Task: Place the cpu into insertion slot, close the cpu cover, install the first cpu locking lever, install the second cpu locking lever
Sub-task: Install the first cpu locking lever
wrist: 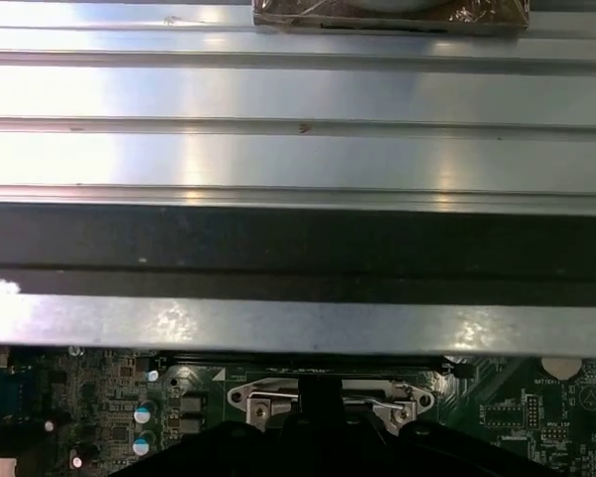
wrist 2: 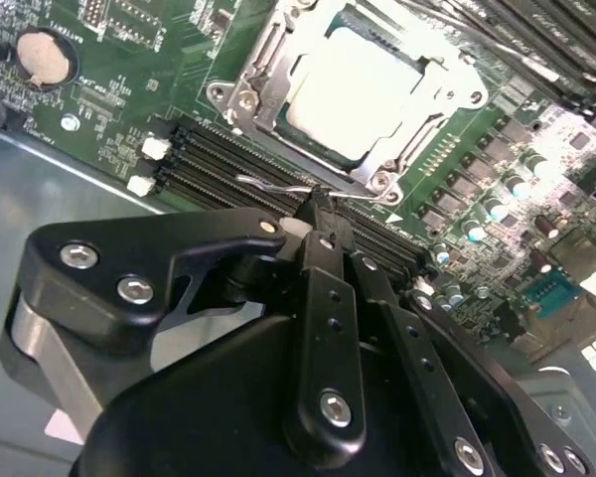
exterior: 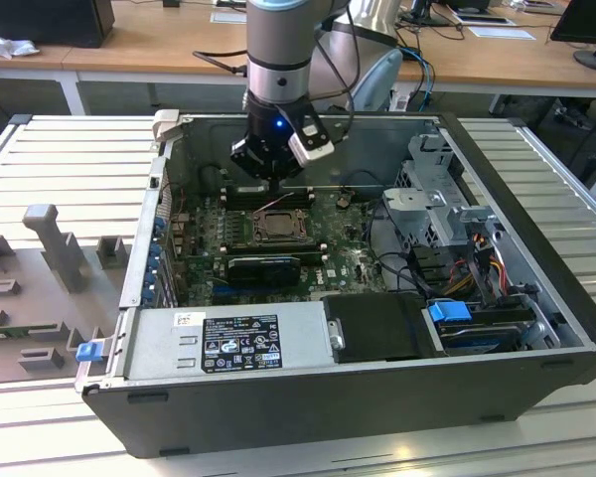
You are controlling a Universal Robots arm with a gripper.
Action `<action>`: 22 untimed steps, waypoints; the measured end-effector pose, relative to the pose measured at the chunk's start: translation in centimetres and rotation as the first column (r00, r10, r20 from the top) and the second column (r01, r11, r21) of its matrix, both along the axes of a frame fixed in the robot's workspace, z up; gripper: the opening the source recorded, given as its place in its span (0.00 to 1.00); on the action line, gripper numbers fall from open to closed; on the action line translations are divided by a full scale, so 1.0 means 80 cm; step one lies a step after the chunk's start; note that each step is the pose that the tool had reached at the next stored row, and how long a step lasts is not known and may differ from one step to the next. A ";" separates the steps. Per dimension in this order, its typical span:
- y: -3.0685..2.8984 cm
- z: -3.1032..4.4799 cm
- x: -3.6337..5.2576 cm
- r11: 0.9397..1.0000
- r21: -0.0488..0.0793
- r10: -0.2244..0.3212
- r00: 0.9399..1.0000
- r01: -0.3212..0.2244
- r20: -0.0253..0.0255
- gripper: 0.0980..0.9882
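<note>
The cpu (wrist 2: 353,89) sits flat in the insertion slot (exterior: 275,227), pale and square, and the cpu cover (wrist 2: 278,60) is down around it, silver frame framing the chip in the second wrist view. Just off the socket's edge runs a thin wire lever (wrist 2: 278,186), its long axis lying along the socket side, beside the black memory slots (wrist 2: 228,169). The gripper (wrist 2: 320,214) is right at that lever, fingertips drawn close together at the wire; whether they actually pinch it I cannot tell. In the exterior view the gripper (exterior: 271,177) hangs over the motherboard (exterior: 204,248), just behind the socket, inside the open computer case (exterior: 536,328).
</note>
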State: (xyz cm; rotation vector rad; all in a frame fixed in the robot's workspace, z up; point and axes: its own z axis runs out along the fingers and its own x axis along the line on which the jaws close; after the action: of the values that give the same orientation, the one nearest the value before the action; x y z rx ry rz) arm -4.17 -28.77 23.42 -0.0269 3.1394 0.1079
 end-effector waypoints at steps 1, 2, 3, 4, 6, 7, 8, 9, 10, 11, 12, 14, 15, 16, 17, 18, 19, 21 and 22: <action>0.0000 -0.0011 0.001 1.000 0.000 0.006 1.000 -0.006 0.000 0.01; 0.0001 -0.0019 0.002 1.000 0.000 0.009 1.000 -0.009 0.000 0.01; 0.0004 -0.0027 0.003 1.000 0.000 0.012 1.000 -0.012 0.000 0.01; 0.0015 -0.0035 0.005 1.000 0.000 0.017 1.000 -0.017 0.000 0.01; 0.0040 -0.0049 0.008 1.000 0.000 0.023 1.000 -0.023 0.000 0.01; 0.0049 -0.0061 0.011 1.000 0.000 0.026 1.000 -0.026 0.000 0.01; 0.0052 -0.0068 0.012 1.000 0.000 0.028 1.000 -0.028 0.000 0.01; 0.0056 -0.0076 0.013 1.000 0.000 0.029 1.000 -0.029 0.000 0.01; 0.0059 -0.0085 0.014 1.000 0.000 0.031 1.000 -0.031 0.000 0.01; 0.0062 -0.0093 0.015 0.999 0.000 0.034 0.999 -0.034 0.000 0.01; 0.0065 -0.0102 0.016 0.999 0.000 0.040 0.999 -0.040 0.000 0.01; 0.0069 -0.0121 0.018 0.999 0.000 0.051 0.999 -0.051 0.000 0.01; 0.0069 -0.0131 0.019 0.999 0.000 0.054 0.999 -0.054 0.000 0.01; 0.0070 -0.0144 0.019 0.998 0.000 0.056 0.998 -0.056 0.000 0.01; 0.0070 -0.0167 0.020 0.998 -0.001 0.058 0.998 -0.058 0.000 0.01; 0.0070 -0.0184 0.022 0.998 -0.001 0.059 0.998 -0.059 0.000 0.01; 0.0070 -0.0200 0.023 0.998 -0.001 0.059 0.998 -0.059 0.000 0.01; 0.0073 -0.0254 0.027 0.998 -0.001 0.061 0.998 -0.061 0.000 0.01; 0.0073 -0.0283 0.028 0.998 -0.001 0.062 0.998 -0.062 0.000 0.01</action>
State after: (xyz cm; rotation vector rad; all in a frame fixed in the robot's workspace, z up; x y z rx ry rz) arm -1.92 -28.18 21.16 -0.1236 3.1395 0.1056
